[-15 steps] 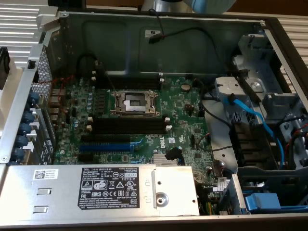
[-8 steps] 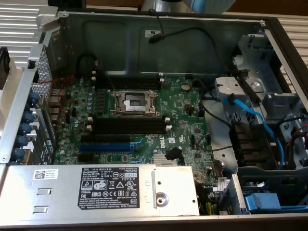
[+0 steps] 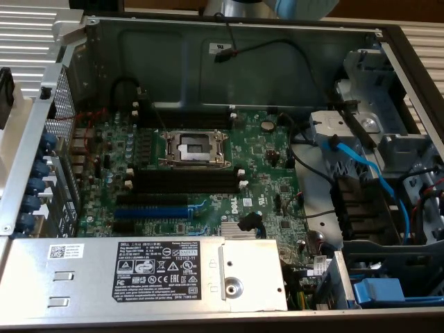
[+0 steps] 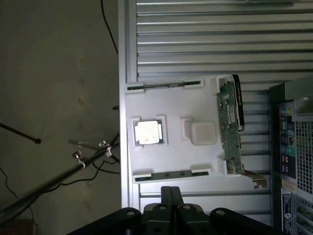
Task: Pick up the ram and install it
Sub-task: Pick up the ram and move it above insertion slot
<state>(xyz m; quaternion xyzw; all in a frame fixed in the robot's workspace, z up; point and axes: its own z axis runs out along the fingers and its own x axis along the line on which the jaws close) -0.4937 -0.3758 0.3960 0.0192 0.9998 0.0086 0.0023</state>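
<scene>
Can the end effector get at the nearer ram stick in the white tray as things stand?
Probably yes. The end effector hangs above the white tray, close to that ram stick, which stands on edge between white clips with nothing over it. Its fingers are shut and would need opening.

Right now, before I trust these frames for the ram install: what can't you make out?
- Ram, wrist view: label and notch too small to read in the white tray.
- Gripper, wrist view: body cut off by the frame edge.
- Black slots, exterior view: latch positions too small to tell.
- Motherboard, exterior view: near edge hidden by the power supply.
- Arm, exterior view: cut off by the top edge.
</scene>
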